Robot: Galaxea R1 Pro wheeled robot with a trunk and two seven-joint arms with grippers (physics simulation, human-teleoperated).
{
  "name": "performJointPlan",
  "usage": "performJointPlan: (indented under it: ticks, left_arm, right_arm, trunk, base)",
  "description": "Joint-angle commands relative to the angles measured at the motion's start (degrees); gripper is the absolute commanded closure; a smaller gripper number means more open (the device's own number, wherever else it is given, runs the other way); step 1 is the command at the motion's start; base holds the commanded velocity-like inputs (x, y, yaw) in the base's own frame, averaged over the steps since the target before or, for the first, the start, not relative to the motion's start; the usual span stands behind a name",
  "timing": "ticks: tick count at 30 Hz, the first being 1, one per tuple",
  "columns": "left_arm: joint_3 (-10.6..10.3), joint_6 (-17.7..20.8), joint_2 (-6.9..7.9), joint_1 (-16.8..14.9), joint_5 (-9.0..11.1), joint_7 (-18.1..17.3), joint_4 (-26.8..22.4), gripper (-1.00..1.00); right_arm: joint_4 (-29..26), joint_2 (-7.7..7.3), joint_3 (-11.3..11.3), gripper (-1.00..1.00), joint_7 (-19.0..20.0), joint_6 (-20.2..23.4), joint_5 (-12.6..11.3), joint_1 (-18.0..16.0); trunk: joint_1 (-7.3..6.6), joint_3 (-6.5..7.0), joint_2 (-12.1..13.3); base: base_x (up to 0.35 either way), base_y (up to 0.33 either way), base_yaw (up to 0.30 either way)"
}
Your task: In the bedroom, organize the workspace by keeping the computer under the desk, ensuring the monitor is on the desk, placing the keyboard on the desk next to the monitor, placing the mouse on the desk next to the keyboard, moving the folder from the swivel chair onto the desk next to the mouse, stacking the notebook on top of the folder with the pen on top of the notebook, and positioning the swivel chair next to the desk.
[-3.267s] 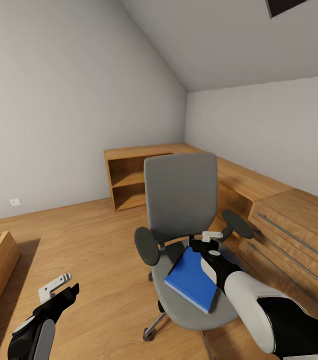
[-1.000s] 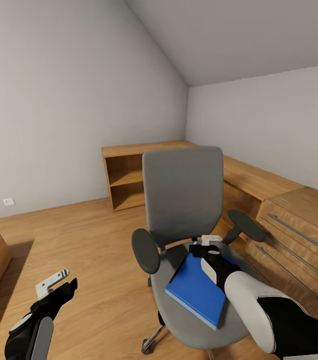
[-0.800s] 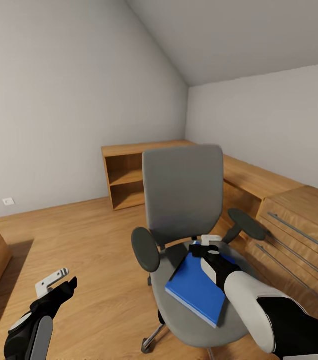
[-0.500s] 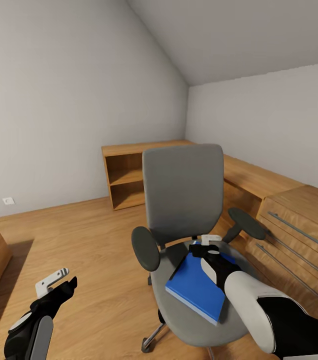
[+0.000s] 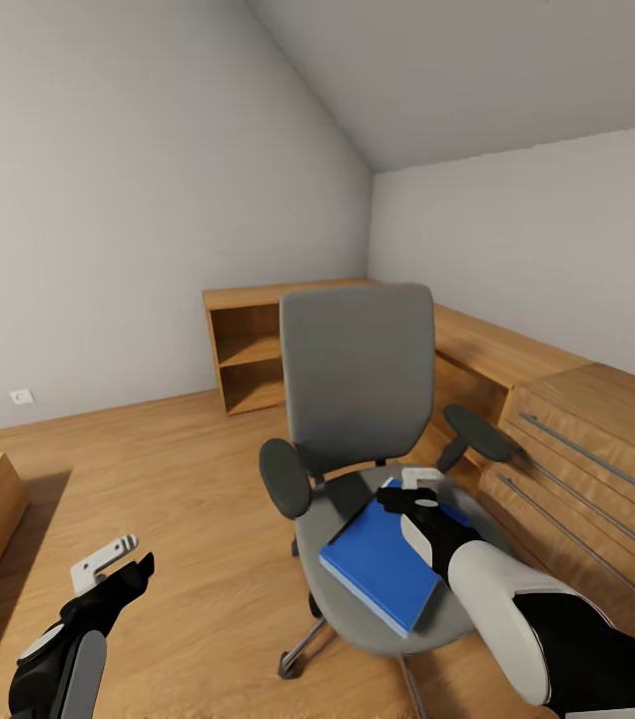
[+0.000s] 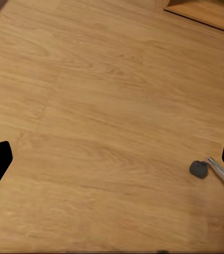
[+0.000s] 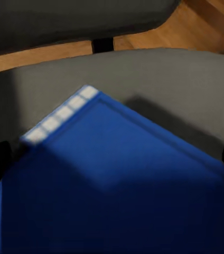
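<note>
Item before you: flat bright-blue folder (image 5: 381, 562), pale spine edge, on swivel chair (image 5: 357, 384) grey seat; your right gripper (image 5: 409, 489) spread wide above it, left gripper (image 5: 116, 565) wide open.

No writing, label, brand mark, number or sign can be read anywhere in these pictures.
</note>
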Motion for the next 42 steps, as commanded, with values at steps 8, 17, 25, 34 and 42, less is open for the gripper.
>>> performJointPlan:
  ticks: [8, 17, 25, 34, 42]
  left_arm:
    - [0.04, 0.15, -0.04, -0.04, 0.61, 0.4, -0.06, -1.0]
    - [0.04, 0.14, -0.04, -0.04, 0.61, 0.4, -0.07, -1.0]
    - [0.04, 0.14, -0.04, -0.04, 0.61, 0.4, -0.06, -1.0]
    - [0.04, 0.25, 0.03, -0.04, 0.61, 0.4, -0.06, -1.0]
    - [0.04, 0.23, 0.12, -0.04, 0.61, 0.4, -0.05, -1.0]
  right_arm:
    - [0.2, 0.01, -0.45, -1.0, -0.21, 0.09, -0.33, 0.03]
    - [0.2, 0.01, -0.44, -1.0, -0.21, 0.06, -0.33, 0.03]
    - [0.15, 0.01, -0.44, -1.0, -0.21, -0.08, -0.33, 0.03]
    - [0.12, 0.01, -0.44, -1.0, -0.21, -0.16, -0.33, 0.03]
    - [0.11, 0.09, -0.37, -1.0, -0.21, -0.34, -0.33, 0.03]
  trunk:
    - [-0.02, -0.07, -0.02]
    - [-0.02, -0.07, -0.02]
    - [-0.02, -0.07, -0.02]
    - [-0.02, -0.07, -0.02]
    - [-1.34, 1.01, 2.39]
  base:
    - [-0.177, -0.103, 0.0]
    - [-0.227, -0.11, 0.0]
    - [-0.018, -0.005, 0.0]
    - [-0.09, 0.0, 0.0]
    - [-0.006, 0.0, 0.0]
